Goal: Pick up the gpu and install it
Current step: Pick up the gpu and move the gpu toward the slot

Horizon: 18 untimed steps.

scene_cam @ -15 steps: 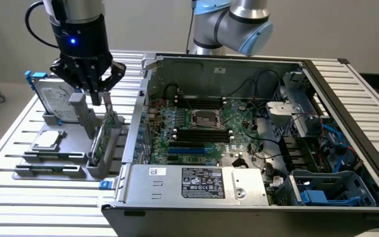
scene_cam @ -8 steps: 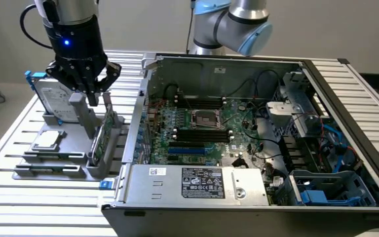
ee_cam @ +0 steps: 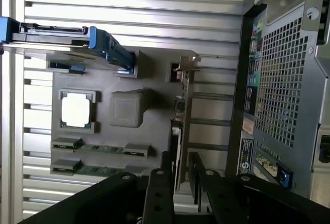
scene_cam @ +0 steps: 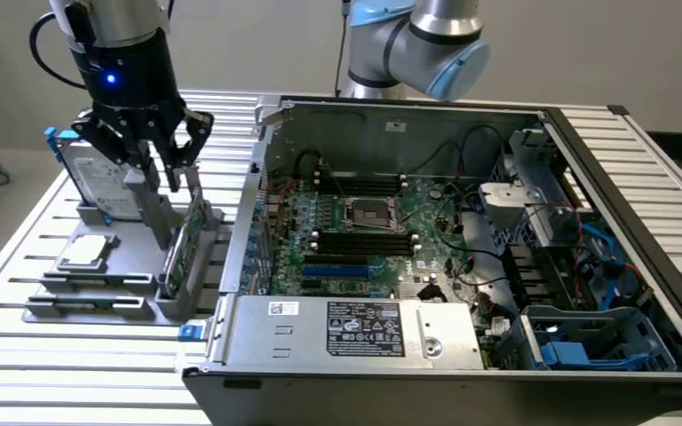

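Straddling the gpu (scene_cam: 187, 240), jaws apart, the gripper (scene_cam: 161, 182) might close off-centre and tilt it toward the hard drive (scene_cam: 86, 173) at ten o'clock, exterior view.

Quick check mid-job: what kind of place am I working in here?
Likely a robot PC-assembly test bench: an open computer case with its motherboard exposed sits on a slatted metal table, beside a grey fixture tray holding loose parts.
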Each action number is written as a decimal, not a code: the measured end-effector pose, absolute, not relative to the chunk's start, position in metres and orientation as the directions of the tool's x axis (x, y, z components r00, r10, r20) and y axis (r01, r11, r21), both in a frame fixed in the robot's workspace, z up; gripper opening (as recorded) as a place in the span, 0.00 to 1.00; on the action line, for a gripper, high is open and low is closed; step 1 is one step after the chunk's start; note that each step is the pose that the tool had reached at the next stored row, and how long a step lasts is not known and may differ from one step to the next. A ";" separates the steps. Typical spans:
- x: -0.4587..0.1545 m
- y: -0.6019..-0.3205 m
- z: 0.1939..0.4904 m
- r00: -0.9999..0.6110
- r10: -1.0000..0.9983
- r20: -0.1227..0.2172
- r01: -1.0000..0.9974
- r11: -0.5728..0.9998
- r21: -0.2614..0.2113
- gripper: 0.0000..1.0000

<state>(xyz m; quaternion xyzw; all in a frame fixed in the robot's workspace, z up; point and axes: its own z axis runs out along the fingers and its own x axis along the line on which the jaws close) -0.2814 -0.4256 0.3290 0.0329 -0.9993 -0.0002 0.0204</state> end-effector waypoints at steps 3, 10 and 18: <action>-0.283 -0.426 0.324 -0.997 -0.070 0.037 -0.070 0.998 0.001 0.36; -0.288 -0.425 0.312 -0.996 -0.088 0.033 -0.088 0.996 0.001 0.36; -0.288 -0.425 0.297 -0.995 -0.092 0.032 -0.092 0.996 0.001 0.36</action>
